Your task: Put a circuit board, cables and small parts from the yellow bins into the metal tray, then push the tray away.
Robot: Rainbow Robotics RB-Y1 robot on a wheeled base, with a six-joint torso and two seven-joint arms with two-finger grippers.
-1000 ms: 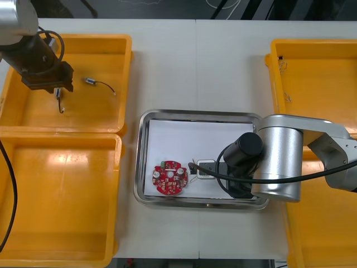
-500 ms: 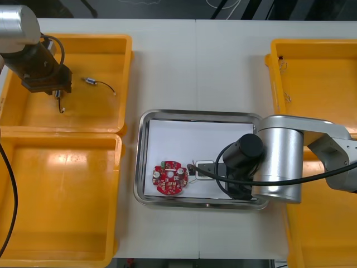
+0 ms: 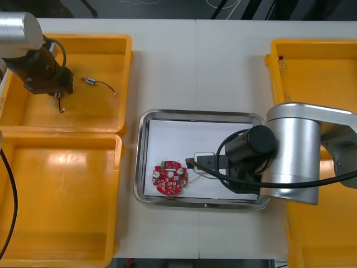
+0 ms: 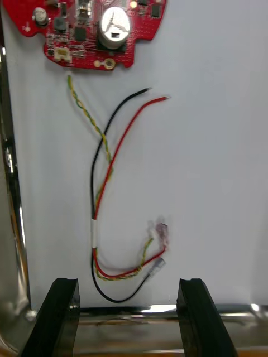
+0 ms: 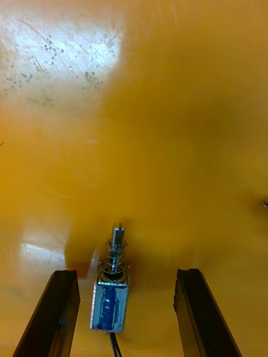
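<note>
While the right arm reached in over the metal tray (image 3: pixel 198 114) in the middle of the table (image 3: pixel 195 67), the right gripper (image 4: pixel 127 281) was just hanging there released, fingers wide apart and nothing between them. A bundle of cables (image 4: pixel 103 184) (black, red, and a twisted yellow one) lay loose on the tray's white floor, running from just ahead of those fingers up to the red circuit board (image 3: pixel 170 178), which sat by the tray's near left corner. Over at the table's far left corner, the left gripper (image 5: pixel 125 272) was down inside the yellow bin (image 3: pixel 111 42), also released, with a small metal part (image 5: pixel 110 284) lying between its fingers but closer to one of them, touching neither. A second part (image 3: pixel 90 81) with a thin black wire lay further toward the bin's right edge.
</note>
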